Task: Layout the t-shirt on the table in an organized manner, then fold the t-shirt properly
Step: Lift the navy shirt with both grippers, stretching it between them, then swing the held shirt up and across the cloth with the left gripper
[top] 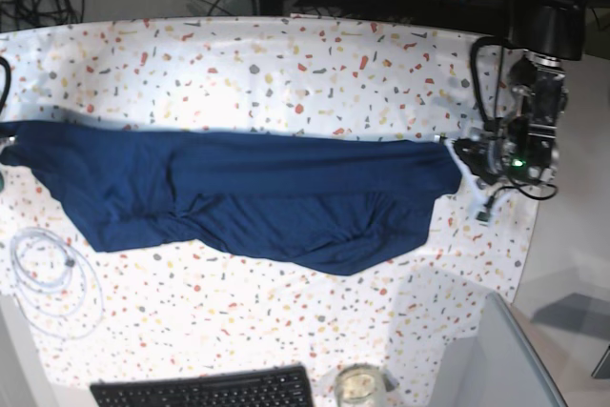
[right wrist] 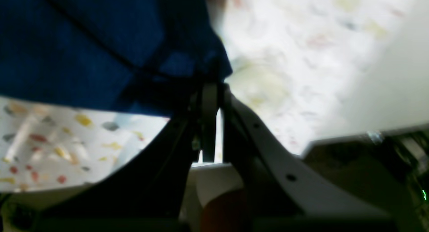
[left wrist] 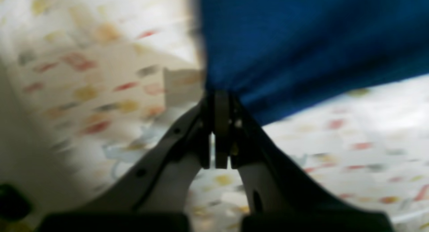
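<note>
- Left pincer (left wrist: 221,101) is closed tight on one edge of the t-shirt (left wrist: 301,47); right pincer (right wrist: 209,91) is likewise clamped on the opposite edge.
- Held at both ends, the t-shirt (top: 248,193) stretches as a long band across the table (top: 286,73), its lower part sagging in folds; this tension likely serves to spread it flat before folding.
- In the base view the left pincer (top: 462,154) sits at the table's right edge; the right pincer is out of frame at the left.
- Nearest the camera lie a keyboard (top: 205,391), a glass (top: 357,386) and a coiled cable (top: 48,269).
- Beyond the table: dark floor, cables, equipment.
</note>
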Robot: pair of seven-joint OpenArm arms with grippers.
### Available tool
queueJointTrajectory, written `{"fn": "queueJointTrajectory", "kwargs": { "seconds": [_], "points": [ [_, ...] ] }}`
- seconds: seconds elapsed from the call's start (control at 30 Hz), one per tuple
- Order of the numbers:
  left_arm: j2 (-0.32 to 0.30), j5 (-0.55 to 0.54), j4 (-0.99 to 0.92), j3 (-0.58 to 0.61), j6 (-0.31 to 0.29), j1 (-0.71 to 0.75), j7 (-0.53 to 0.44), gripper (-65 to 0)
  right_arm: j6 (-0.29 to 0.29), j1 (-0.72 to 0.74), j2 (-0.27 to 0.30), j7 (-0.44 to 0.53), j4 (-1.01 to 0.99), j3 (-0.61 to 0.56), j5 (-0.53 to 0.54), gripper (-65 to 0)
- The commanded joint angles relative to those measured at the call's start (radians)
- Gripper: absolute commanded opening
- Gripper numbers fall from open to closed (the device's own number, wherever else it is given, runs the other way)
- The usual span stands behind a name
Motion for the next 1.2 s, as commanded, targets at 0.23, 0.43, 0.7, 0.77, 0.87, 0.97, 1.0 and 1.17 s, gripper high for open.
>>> {"fn": "queueJointTrajectory", "kwargs": {
  "seconds": [0.23,0.43,0.7,0.77,0.87,0.97,1.0,1.17],
  "points": [
    [-0.07,0.013,0.047,-0.043,0.007,-0.031,-0.005,-65.0,-0.002,-0.03,0.027,-0.122,0.268,0.095,-0.003,-64.4],
    [-0.084,0.004,0.189,-0.043,0.007,-0.031,0.079,-65.0,-0.002,-0.035,0.026,-0.209,0.413,0.096,-0.003,-64.4],
    [-0.076,0.004,0.245,-0.045,0.007,-0.038,0.113,-65.0,-0.002,-0.078,0.007,-0.178,0.443,0.188,-0.003,-64.4],
    [-0.061,0.004,0.219,-0.042,0.007,-0.097,0.113,-65.0,-0.002,-0.029,0.021,-0.122,0.377,0.181,-0.006,-64.4],
    [-0.019,0.013,0.167,-0.043,0.007,-0.184,0.116,-65.0,-0.002,0.078,0.056,-0.063,0.23,0.099,-0.009,-64.4],
    [0.013,0.013,0.115,-0.035,0.007,-0.269,0.115,-65.0,-0.002,0.181,0.072,0.012,0.101,0.023,-0.007,-64.4],
    [0.027,0.013,0.095,-0.034,0.007,-0.299,0.115,-65.0,-0.002,0.21,0.073,0.042,0.061,0.003,-0.007,-64.4],
    [0.08,0.014,-0.075,-0.031,0.01,-0.477,0.052,-65.0,-0.002,0.41,0.072,0.214,-0.19,-0.131,-0.009,-64.4]
  ]
}}
